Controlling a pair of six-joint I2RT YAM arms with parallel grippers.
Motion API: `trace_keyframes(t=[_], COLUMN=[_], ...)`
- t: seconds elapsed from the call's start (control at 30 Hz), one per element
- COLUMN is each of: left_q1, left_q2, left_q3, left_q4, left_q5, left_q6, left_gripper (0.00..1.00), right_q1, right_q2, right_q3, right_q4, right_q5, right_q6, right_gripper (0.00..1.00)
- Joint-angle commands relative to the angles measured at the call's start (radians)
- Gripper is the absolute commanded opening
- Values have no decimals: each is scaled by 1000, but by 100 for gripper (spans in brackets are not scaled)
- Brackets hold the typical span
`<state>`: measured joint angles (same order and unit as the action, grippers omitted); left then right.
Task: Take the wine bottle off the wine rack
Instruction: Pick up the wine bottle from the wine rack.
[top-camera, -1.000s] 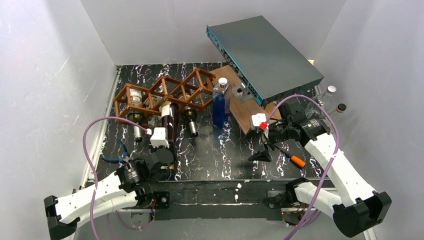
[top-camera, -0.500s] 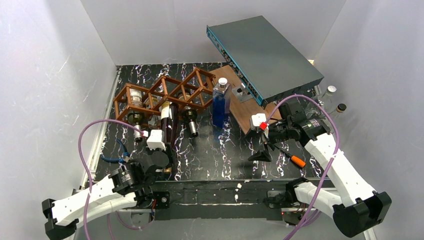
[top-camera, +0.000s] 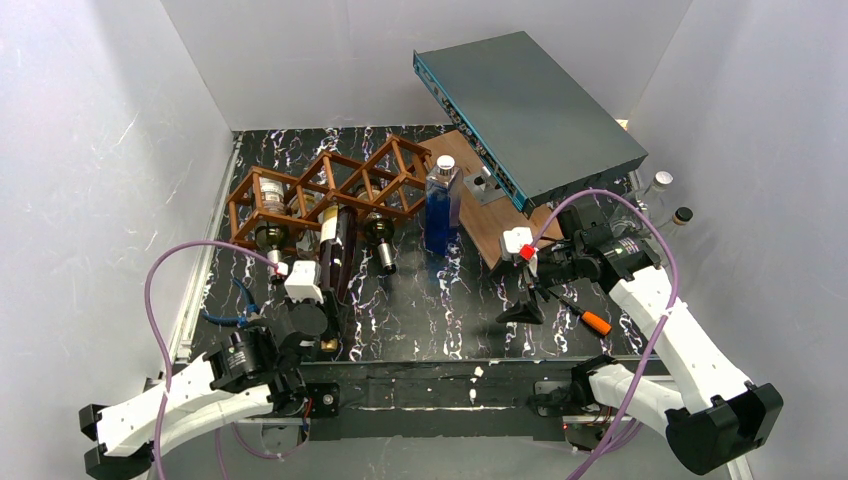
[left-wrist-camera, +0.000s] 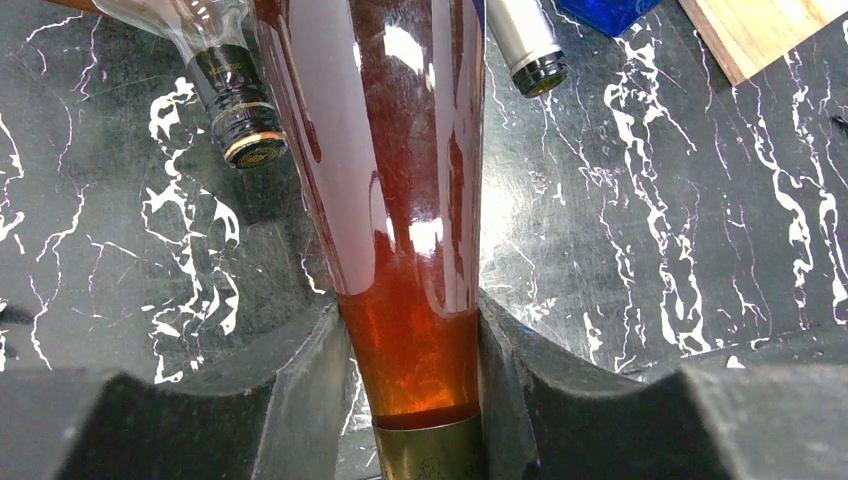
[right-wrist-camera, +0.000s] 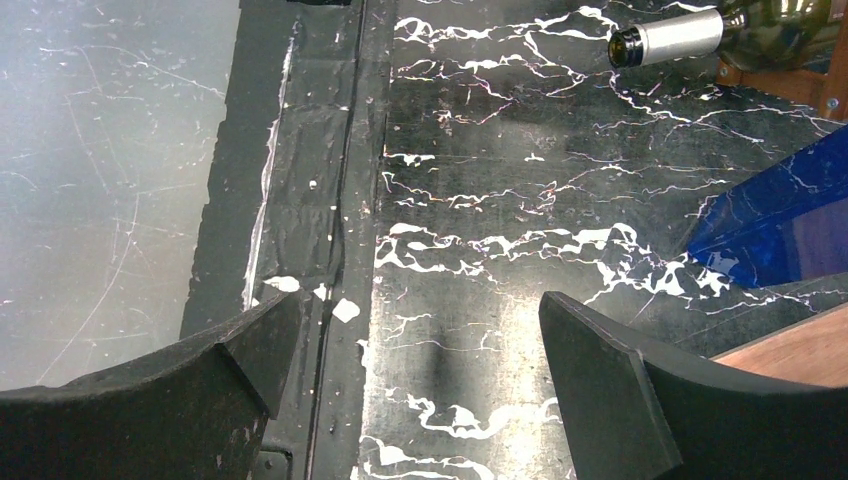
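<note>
Your left arm lies low and stretched forward from its base with the left gripper (left-wrist-camera: 412, 395) closed on the neck of the wine bottle (left-wrist-camera: 400, 200), while your right arm folds at the elbow and reaches leftward, the right gripper (right-wrist-camera: 420, 320) tipped down, jaws spread wide.

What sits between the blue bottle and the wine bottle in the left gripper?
One silver-necked bottle, poking out of the wine rack; otherwise bare tabletop. The top view shows it.

Bright, even light with soft shadows; glare streaks the wine bottle (left-wrist-camera: 400, 150), whose close-up seems slightly blurred.
</note>
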<state>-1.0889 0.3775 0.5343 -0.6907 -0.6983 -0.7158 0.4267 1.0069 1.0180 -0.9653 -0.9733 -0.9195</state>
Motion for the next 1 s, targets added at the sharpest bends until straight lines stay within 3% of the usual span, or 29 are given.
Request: trace_keyframes(t=[0.0, 0.17, 0.33, 0.67, 0.8, 0.97], left_q1=[-11, -11, -12, -11, -11, -11], left_q2=[-46, -42, -27, -30, -23, -17], left_q3=[96, 89, 95, 86, 90, 93], left_q4=[146, 145, 148, 157, 158, 157], left_q5=[-72, -75, -81, -83, -87, -89], left_q6=[-7, -26, -37, -53, -54, -50], left_gripper=[0, 0, 0, 0, 0, 0], right_q1=[0, 88, 320, 574, 631, 636], right_q2=[4, 48, 128, 384, 461, 547], right_q3=[30, 68, 129, 385, 467, 585], right_q4=[-38, -65, -3, 23, 96, 200], right_q5=[-41, -11, 205, 431, 565, 588], right_q6=[-37, -68, -6, 6, -64, -146], right_gripper=[98, 98, 99, 98, 98, 98])
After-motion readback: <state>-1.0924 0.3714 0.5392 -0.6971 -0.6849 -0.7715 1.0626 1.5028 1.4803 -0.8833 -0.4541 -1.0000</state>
